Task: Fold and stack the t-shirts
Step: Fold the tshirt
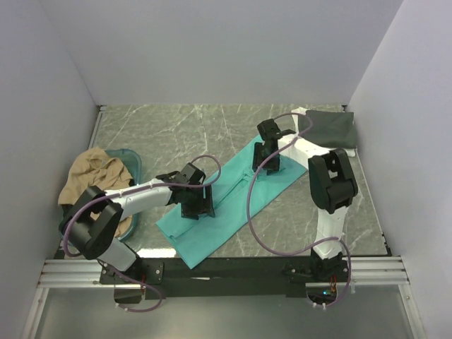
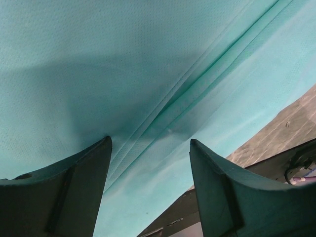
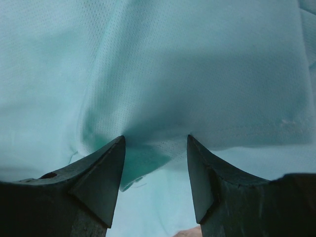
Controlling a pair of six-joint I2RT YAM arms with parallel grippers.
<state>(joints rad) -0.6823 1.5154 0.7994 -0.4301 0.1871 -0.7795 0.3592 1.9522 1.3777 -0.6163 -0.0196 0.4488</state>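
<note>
The teal shirt (image 1: 229, 212) lies as a long folded strip slanting across the bench (image 1: 176, 131), its near end at the front edge. The left fingers (image 2: 74, 187) stand released, spread on its near half. The right fingers (image 3: 98, 182), also released, press its far end. Bare bench lies behind it and at the right front. A tan shirt (image 1: 88, 180) fills the basket (image 1: 133, 157) at left. A grey shirt (image 1: 332, 127) sits in the far right corner.

A teal plastic basket (image 1: 131, 161) sits at the left edge of the dark marble-patterned table (image 1: 176, 131), apparently translucent, though little of it shows. White walls (image 1: 212, 49) enclose three sides. An aluminium rail (image 1: 74, 272) runs along the near edge.
</note>
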